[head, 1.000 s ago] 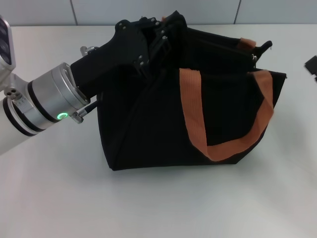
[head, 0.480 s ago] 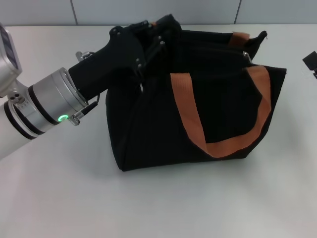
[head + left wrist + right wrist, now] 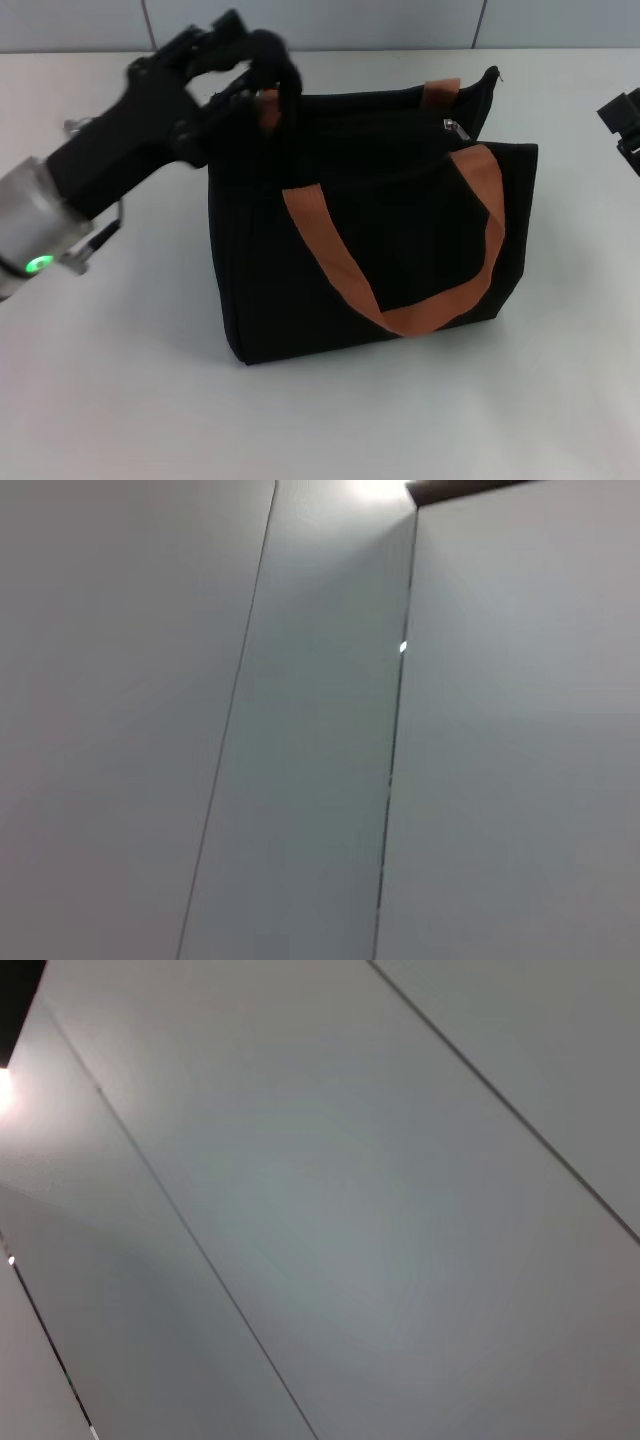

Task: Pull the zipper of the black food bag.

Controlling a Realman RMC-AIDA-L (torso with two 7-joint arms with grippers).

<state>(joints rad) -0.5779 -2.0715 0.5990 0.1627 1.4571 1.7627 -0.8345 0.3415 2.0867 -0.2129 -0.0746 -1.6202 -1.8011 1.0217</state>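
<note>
The black food bag (image 3: 370, 230) stands upright mid-table in the head view, its orange strap handles (image 3: 400, 318) hanging over the front. A small silver zipper pull (image 3: 452, 126) sits at the top edge near the bag's right end. My left gripper (image 3: 265, 78) is at the bag's top left corner, opening at the black fabric there beside the rear strap. My right gripper (image 3: 622, 120) shows only as a dark piece at the right edge, away from the bag. Neither wrist view shows the bag or any fingers.
The bag rests on a white table (image 3: 320, 420). A grey panelled wall (image 3: 320, 20) runs behind it. Both wrist views show only grey panels with seams (image 3: 390, 780) (image 3: 200, 1240).
My left gripper has moved left with the bag's top corner. The bag has slid left with it and now stands straighter. The silver pull stays at the bag's right end.
</note>
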